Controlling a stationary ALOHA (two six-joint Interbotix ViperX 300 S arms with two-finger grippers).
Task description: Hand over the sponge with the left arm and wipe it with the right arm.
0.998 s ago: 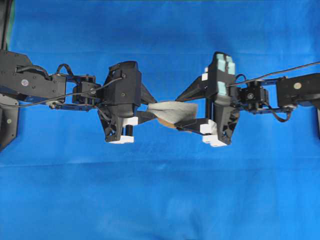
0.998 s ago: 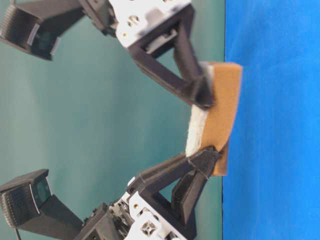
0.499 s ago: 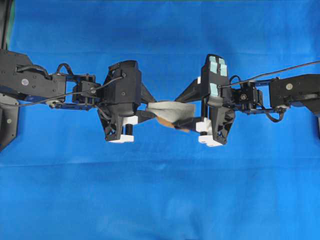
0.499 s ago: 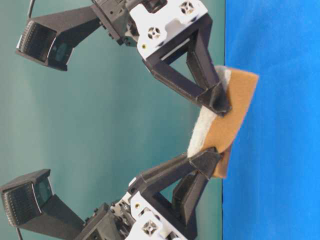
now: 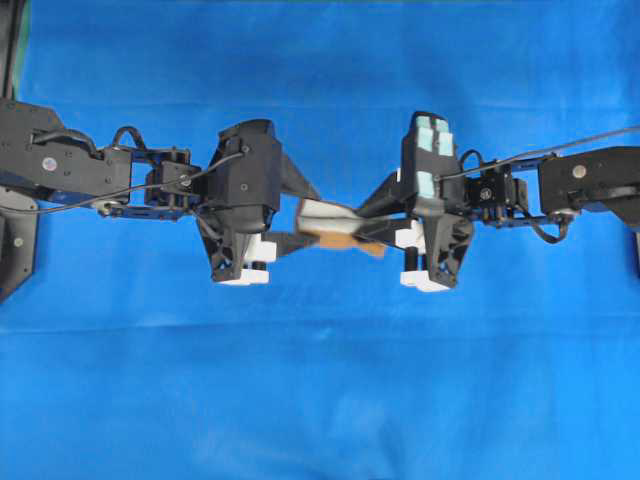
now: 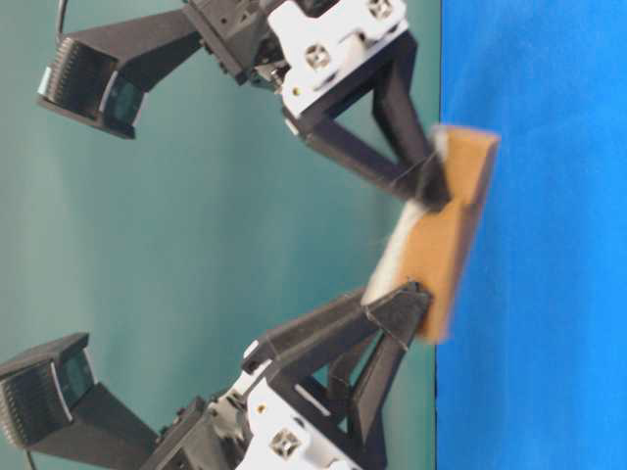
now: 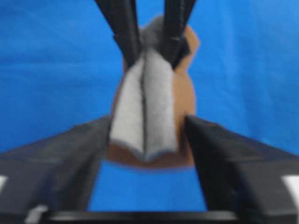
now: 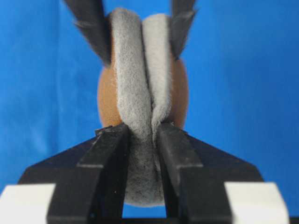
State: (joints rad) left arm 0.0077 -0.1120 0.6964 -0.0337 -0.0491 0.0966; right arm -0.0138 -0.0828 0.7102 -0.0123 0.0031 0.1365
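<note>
Sponge (image 5: 335,228) hung folded above the blue table (image 5: 320,380), right hand (image 8: 142,140) clamped on one end; left hand (image 7: 148,135) apparently stood apart, fingers beside it.

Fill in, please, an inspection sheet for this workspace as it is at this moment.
Surface: blue cloth, flat, no stains seen.
Job's things: the sponge is in the air between the two arms, folded with its grey side inward and its orange-brown side outward.
Clutter: nothing seen.
Grippers: the right gripper is shut on the sponge. The left gripper is open, with its fingers standing clear on both sides of the sponge.
Cables: one black cable runs along the left arm and one black cable along the right arm; neither hangs near the sponge.
Surroundings: plain teal wall behind the table.
</note>
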